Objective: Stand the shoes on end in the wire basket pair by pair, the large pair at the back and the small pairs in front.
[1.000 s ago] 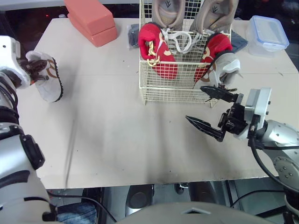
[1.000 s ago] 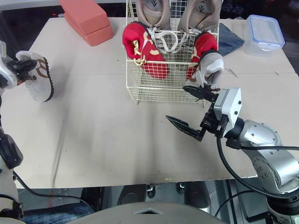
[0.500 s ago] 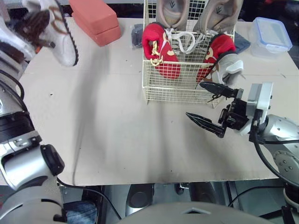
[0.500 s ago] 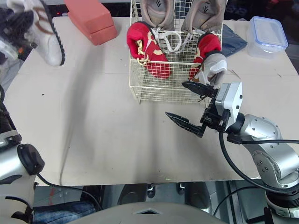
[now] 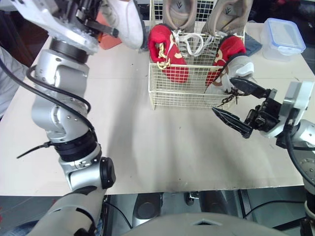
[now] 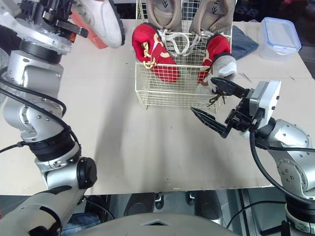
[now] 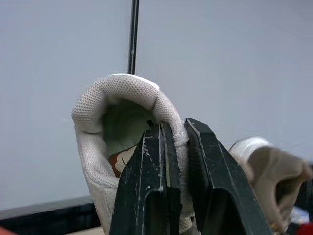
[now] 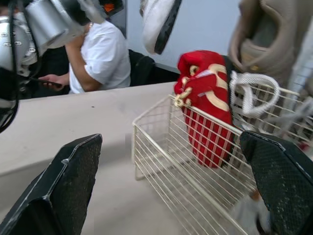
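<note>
Where the table (image 5: 147,147) spreads across the scene, we find the wire basket (image 5: 183,96) standing on its far half, right of centre. The large beige pair (image 5: 178,11) stands on end against the far side of the basket, the two shoes side by side. In front of them the red pair is upright as well, one red shoe (image 5: 167,55) at the left and the other (image 5: 225,53) at the right, toes down. A grey-white shoe (image 5: 242,73) leans at the near right corner of the basket, touching the right red shoe; we cannot tell whether it sits inside the wire or just outside it. A clear lidded container (image 5: 284,37) rests at the far right of the table, with a dark blue cloth (image 6: 242,42) between it and the basket. Pink blocks (image 6: 88,37) lie at the far left. The left gripper (image 7: 173,129) is clamped on the heel collar of a white shoe (image 5: 127,20), one finger inside and one outside, and holds it in the air just left of the basket's far edge. The right gripper (image 5: 224,96) hangs near the basket's near right corner, its fingers spread wide and holding nothing, the upper fingertip just beside the grey-white shoe.
</note>
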Tool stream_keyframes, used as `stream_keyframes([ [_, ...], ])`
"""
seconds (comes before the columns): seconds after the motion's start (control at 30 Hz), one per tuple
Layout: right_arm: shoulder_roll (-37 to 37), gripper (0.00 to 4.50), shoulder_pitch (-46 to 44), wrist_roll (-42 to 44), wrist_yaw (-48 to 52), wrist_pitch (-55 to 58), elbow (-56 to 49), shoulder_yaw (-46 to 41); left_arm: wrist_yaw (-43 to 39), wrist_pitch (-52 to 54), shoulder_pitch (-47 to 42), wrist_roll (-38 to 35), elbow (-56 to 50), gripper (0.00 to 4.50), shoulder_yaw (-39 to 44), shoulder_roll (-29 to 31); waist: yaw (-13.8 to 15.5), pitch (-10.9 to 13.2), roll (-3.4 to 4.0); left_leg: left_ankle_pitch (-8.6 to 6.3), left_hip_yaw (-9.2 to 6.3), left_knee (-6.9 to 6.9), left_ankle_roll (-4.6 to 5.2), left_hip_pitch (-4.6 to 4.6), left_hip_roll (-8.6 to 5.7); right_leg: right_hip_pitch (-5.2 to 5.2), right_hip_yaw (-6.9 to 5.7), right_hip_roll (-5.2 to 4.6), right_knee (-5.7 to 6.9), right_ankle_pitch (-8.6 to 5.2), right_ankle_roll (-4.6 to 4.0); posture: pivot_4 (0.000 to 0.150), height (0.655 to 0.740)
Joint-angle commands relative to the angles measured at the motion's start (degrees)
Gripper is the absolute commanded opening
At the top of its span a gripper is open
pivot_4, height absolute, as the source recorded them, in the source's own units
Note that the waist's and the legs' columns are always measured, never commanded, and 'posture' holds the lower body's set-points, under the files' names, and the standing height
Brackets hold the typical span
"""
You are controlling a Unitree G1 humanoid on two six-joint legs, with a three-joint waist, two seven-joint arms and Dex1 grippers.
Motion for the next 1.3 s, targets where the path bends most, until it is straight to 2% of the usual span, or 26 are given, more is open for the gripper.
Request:
stream_keyframes([
  [0.03,-0.5,4.5,-0.1,0.9,0.3,-1.5,-0.8,-2.2,2.2,-2.2,1.5,1.4,-5.7,0.08,-3.1,-1.6,0.0,0.0,0.01,0.0,0.0,0.0,0.0,0.01,0.0,0.0,0.0,0.01,0.0,0.0,0.0,0.15,0.686],
  [0.2,0.0,4.5,-1.1,1.2,-0.8,-0.9,-0.9,-1.7,4.9,-1.2,3.3,0.8,-9.1,0.08,-6.3,-4.6,0.2,0.0,0.01,-0.01,0.0,0.03,0.02,-0.04,-0.02,0.0,-0.01,0.12,-0.01,0.0,0.01,0.15,0.686],
  [0.4,1.7,4.5,-3.5,0.7,-3.3,-0.2,-1.6,1.3,4.1,1.2,5.5,-5.0,-11.0,0.08,-7.6,-6.2,0.1,0.0,0.01,-0.02,0.0,0.02,0.03,-0.02,0.0,0.0,0.02,0.2,-0.01,-0.01,0.01,0.15,0.686],
  [0.57,1.8,4.5,-3.3,0.3,-3.8,-0.7,-1.4,1.4,3.6,2.0,8.1,-6.5,-12.4,0.08,-9.5,-6.2,0.1,0.0,0.02,-0.02,-0.01,0.03,0.03,-0.04,0.0,0.0,0.02,0.21,-0.02,-0.01,0.01,0.15,0.686],
  [0.77,1.8,4.5,-2.0,0.3,-4.5,-1.0,-2.2,0.9,3.9,-5.7,10.9,5.5,-10.9,0.08,-14.2,-5.8,0.2,0.0,0.02,-0.03,-0.01,0.02,0.05,-0.04,-0.02,0.0,0.02,0.24,-0.03,-0.02,0.01,0.15,0.686],
  [0.93,1.5,4.5,-0.4,0.3,-5.5,-1.1,-3.5,-0.1,2.1,-15.4,18.2,15.6,-8.3,0.08,-20.2,-6.5,0.2,0.0,0.03,-0.06,0.0,0.0,0.1,-0.03,-0.01,-0.01,0.03,0.25,-0.06,-0.02,0.01,0.15,0.686],
  [1.17,1.3,4.5,-0.1,0.6,-6.0,-0.9,-3.9,-0.3,1.4,-28.6,22.9,23.6,-1.0,0.08,-21.8,-8.1,0.2,0.0,0.06,-0.19,-0.01,0.0,0.32,-0.04,0.0,-0.01,0.01,0.25,-0.06,-0.04,0.02,0.15,0.686],
  [1.3,1.2,4.5,-0.3,0.8,-6.1,-0.7,-3.8,-0.2,1.7,-34.1,23.0,25.7,3.1,0.08,-22.3,-10.1,0.2,0.0,0.08,-0.23,0.01,0.0,0.39,-0.04,0.01,-0.01,0.01,0.23,-0.09,-0.05,0.05,0.15,0.686],
])
